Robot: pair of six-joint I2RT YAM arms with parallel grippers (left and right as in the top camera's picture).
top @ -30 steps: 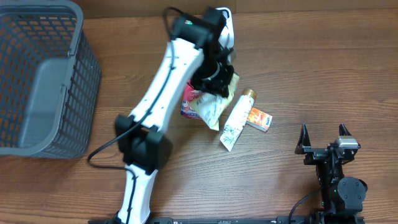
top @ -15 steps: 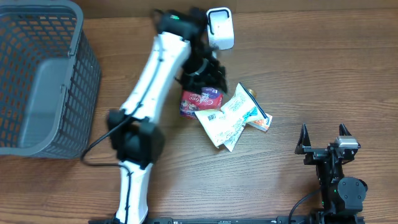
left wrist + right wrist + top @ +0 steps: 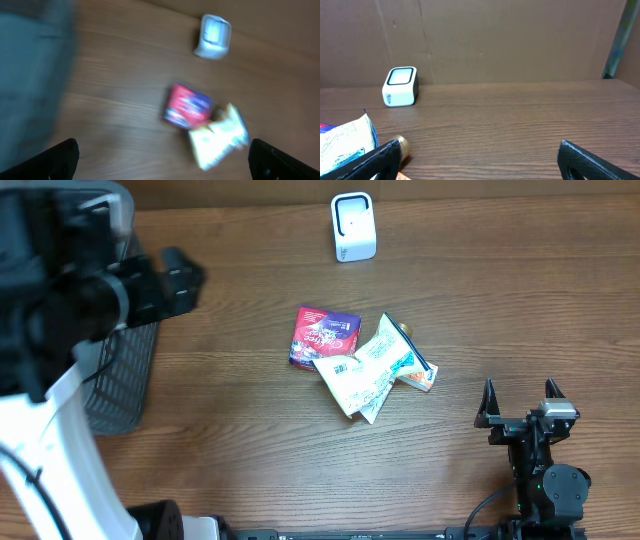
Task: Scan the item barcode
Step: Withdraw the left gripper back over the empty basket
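Left gripper (image 3: 162,156): we see its two fingers spread wide at the bottom corners of its own blurred view, with nothing between them. It hangs high above the table (image 3: 500,290), over the basket side.
Right gripper (image 3: 518,402): it stands wide open and empty, low at the near right of the table.
Items: we count a small heap at mid-table. A white pouch (image 3: 348,383) touches a red packet (image 3: 322,335) on one side. On the other it lies over a tube (image 3: 402,330) and an orange box (image 3: 426,378).
Direction: the heap lies to the left gripper's right and well below it. From the right gripper it lies forward and to the left.
Long axis: the white pouch lies slantwise, running from the near left toward the far right.
Nearer arm: we judge the right gripper closer across the table, as the left one has a long drop first.
Scanner (image 3: 352,227): it stands upright at the far edge, beyond the heap and well apart from it.
Barcode: a dark printed block shows on the pouch's upper face, but we cannot read it.
Basket (image 3: 125,375): the grey mesh is mostly hidden behind the left arm, so we cannot tell what it holds.
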